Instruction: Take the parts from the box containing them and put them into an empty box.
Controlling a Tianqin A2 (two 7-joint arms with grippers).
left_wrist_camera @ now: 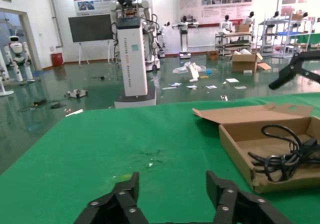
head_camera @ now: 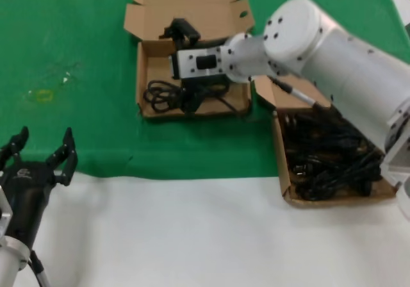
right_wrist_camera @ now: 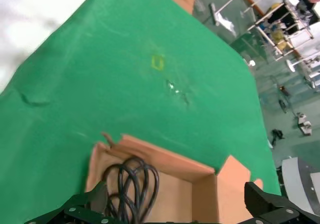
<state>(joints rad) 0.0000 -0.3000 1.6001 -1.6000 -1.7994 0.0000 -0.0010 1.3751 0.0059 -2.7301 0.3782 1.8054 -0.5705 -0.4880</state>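
Two open cardboard boxes lie on the green cloth. The far box [head_camera: 139, 75] holds a looped black power cord [head_camera: 163, 95] at its near end. The box at the right [head_camera: 279, 152] is packed with several black cords [head_camera: 333, 152]. My right gripper [head_camera: 180, 32] hovers open over the far box's back end with nothing between its fingers. In the right wrist view the cord [right_wrist_camera: 132, 184] lies below, close to one finger [right_wrist_camera: 85, 204] of that gripper [right_wrist_camera: 175, 206]. My left gripper [head_camera: 40, 147] waits open at the near left, over the cloth's edge; it [left_wrist_camera: 172, 191] is empty.
The far box's lid flap [head_camera: 186, 8] lies open toward the back. In the left wrist view that box [left_wrist_camera: 240, 149] and its cord [left_wrist_camera: 285, 154] sit to one side. White tabletop [head_camera: 192, 236] lies in front of the green cloth [head_camera: 70, 63].
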